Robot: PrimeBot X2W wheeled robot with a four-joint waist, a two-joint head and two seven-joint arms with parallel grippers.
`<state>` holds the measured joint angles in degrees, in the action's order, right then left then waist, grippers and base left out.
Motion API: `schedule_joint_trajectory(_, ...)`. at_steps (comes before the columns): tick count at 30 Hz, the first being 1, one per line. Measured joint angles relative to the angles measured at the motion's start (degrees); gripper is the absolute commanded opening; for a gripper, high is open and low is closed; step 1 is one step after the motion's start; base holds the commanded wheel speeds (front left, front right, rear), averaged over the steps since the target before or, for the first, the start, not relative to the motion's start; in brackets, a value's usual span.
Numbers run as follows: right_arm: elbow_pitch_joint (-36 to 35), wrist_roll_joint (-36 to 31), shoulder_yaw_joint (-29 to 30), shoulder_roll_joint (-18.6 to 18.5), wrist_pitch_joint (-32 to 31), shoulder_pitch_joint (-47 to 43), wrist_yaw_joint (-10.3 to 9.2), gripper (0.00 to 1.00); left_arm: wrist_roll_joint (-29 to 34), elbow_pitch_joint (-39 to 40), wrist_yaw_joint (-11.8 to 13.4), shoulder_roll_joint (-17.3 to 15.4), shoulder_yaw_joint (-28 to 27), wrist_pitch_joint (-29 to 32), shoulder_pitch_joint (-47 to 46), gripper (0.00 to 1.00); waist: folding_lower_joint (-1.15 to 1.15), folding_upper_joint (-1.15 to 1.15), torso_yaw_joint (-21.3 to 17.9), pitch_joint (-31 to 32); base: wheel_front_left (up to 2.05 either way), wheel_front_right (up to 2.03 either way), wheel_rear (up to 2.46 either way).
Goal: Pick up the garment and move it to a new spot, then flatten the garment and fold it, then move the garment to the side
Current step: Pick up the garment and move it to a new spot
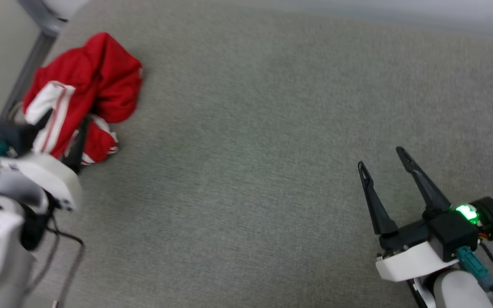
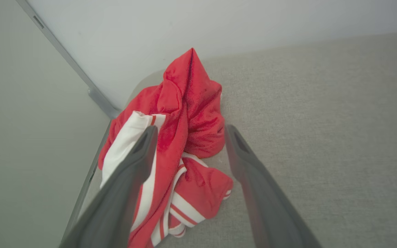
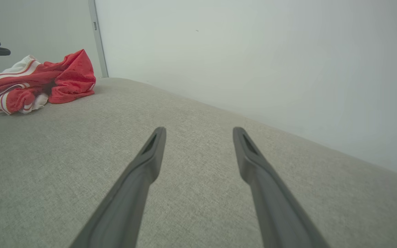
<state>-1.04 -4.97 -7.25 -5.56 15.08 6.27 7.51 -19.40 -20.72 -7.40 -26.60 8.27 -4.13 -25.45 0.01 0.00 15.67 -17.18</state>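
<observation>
The left pincer (image 2: 190,132) was held wide open and empty, just over the crumpled red-and-white garment (image 2: 198,103), which was heaped at the far left corner of the grey worktop (image 1: 272,149). The right pincer (image 1: 381,157) was spread open and empty, well apart from it.

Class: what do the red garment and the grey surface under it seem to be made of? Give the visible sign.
Garment: soft, thin fabric, perhaps a synthetic mesh knit; it lies in limp crumpled folds with a fine dotted texture. Grey surface: matte woven cloth, likely upholstery over padding; fine heathered weave, rounded edge.
</observation>
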Motion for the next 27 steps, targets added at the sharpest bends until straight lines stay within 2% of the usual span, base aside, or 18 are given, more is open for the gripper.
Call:
schedule_joint_trajectory(6,-1.1,-0.2,0.0,-1.0,0.0,2.2,0.0,1.0,-9.9,-3.8,-0.1,-12.5,6.7,11.8,-9.6,1.0,0.0,0.0,-2.7,-6.2,0.0,0.0,0.0)
schedule_joint_trajectory(9,-1.3,-0.2,-0.1,-1.1,0.0,3.1,0.0,1.0,-12.4,-5.9,-0.1,-17.0,8.6,16.1,-12.8,1.0,0.01,0.0,-4.1,-8.6,0.0,0.0,0.0)
schedule_joint_trajectory(14,-1.4,-0.6,-0.4,-0.8,0.0,3.5,0.0,1.0,-14.7,-8.8,-0.1,-20.4,11.4,19.9,-16.5,1.0,0.0,0.0,-6.0,-11.3,0.0,0.0,0.0)
schedule_joint_trajectory(18,-1.5,-0.6,-0.7,-0.8,0.0,4.3,0.0,1.0,-15.8,-11.3,-0.1,-21.5,13.5,21.1,-17.7,1.0,0.0,0.0,-6.8,-12.4,0.0,0.0,0.0)
schedule_joint_trajectory(19,-1.5,-0.6,-0.6,-0.8,0.0,4.3,0.0,1.0,-16.1,-11.8,-0.1,-21.5,13.7,21.0,-18.2,0.86,0.0,0.0,-6.9,-12.5,0.0,0.0,0.0)
schedule_joint_trajectory(20,-1.4,-0.6,-0.6,-0.8,0.0,4.4,0.0,1.0,-16.2,-12.3,-0.1,-21.5,13.9,20.8,-18.6,0.0,-0.01,0.0,-6.9,-12.6,0.0,0.0,0.0)
schedule_joint_trajectory(27,-0.3,-0.6,-0.6,-0.5,0.0,4.6,0.0,1.0,-16.1,-15.3,-0.1,-20.9,15.0,15.6,-19.3,0.0,-0.01,0.0,-6.5,-10.9,0.0,0.0,0.0)
